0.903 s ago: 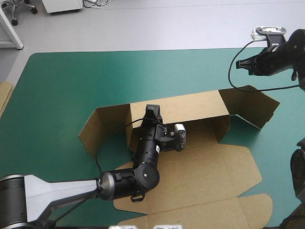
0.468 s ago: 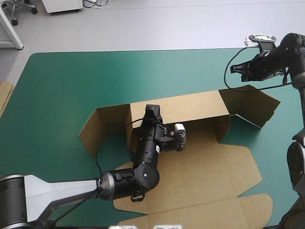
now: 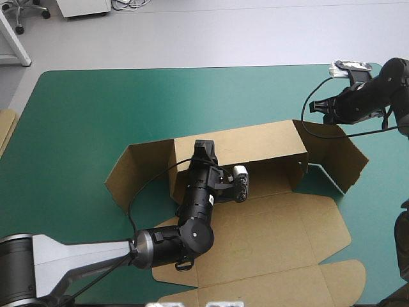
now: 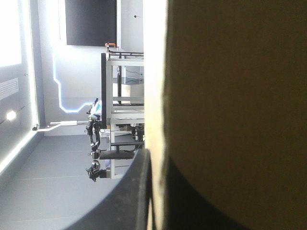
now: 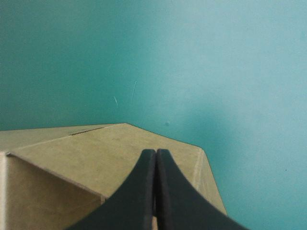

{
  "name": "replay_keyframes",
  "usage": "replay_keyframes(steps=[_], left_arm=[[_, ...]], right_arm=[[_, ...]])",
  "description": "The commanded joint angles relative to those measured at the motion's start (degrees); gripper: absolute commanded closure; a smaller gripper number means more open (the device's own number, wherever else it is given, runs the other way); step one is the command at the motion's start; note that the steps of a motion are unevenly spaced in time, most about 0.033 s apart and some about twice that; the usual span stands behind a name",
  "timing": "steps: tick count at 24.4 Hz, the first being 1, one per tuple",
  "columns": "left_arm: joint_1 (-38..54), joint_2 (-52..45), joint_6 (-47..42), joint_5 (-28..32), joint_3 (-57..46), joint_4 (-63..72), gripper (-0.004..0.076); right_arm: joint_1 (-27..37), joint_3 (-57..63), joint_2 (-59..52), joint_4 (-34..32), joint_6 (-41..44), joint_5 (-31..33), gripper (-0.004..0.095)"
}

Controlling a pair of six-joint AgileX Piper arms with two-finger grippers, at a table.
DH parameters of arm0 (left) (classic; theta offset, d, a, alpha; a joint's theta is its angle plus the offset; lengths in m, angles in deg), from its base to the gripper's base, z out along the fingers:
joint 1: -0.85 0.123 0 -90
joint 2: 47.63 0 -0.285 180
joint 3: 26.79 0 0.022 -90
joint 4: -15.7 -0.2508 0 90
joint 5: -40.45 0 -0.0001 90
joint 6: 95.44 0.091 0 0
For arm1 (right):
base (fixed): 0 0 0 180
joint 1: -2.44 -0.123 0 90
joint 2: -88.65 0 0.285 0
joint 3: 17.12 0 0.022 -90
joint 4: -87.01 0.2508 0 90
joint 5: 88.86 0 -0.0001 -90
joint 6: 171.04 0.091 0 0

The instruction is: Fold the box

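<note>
The brown box [image 3: 268,236] has its rear wall raised. The left gripper [image 3: 204,151] meets that wall near the box's left corner; the right gripper [image 3: 314,106] hangs over the box's right flap; more board [image 3: 5,131] lies far left

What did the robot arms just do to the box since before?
The shut right gripper moved toward the box, and its right end flap swung inward. The left gripper stayed clamped on the back wall; everything else kept its place.
</note>
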Motion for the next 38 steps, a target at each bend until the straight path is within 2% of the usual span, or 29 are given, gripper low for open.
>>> replay_keyframes(steps=[1,6,16,21,30,38], left_arm=[[-0.12,-2.26,-0.84,-1.09,0.93,-4.75,0.0734],[-0.12,-2.26,-0.84,-1.09,0.93,-4.11,0.0734],[-0.01,-2.26,-0.84,-1.03,1.22,-5.08,0.0734],[-0.01,-2.26,-0.84,-0.47,1.22,-5.08,0.0734],[-0.01,-2.26,-0.98,-0.34,1.22,-5.08,0.0734],[-0.01,-2.26,-1.23,0.22,1.22,-5.08,0.0734]], right_arm=[[0.36,0.64,-5.19,1.27,-0.74,0.26,0.0927],[0.36,4.36,-8.44,1.9,-0.54,0.26,0.0927],[0.25,4.35,-8.87,2.23,1.99,0.36,0.0926],[-1.98,6.11,-11.75,-2.24,3.63,0.38,0.0927],[-4.19,13.89,-13.43,-1.55,2.28,0.38,0.0926],[-5.02,13.21,-19.01,0.34,2.97,0.13,0.0926]])
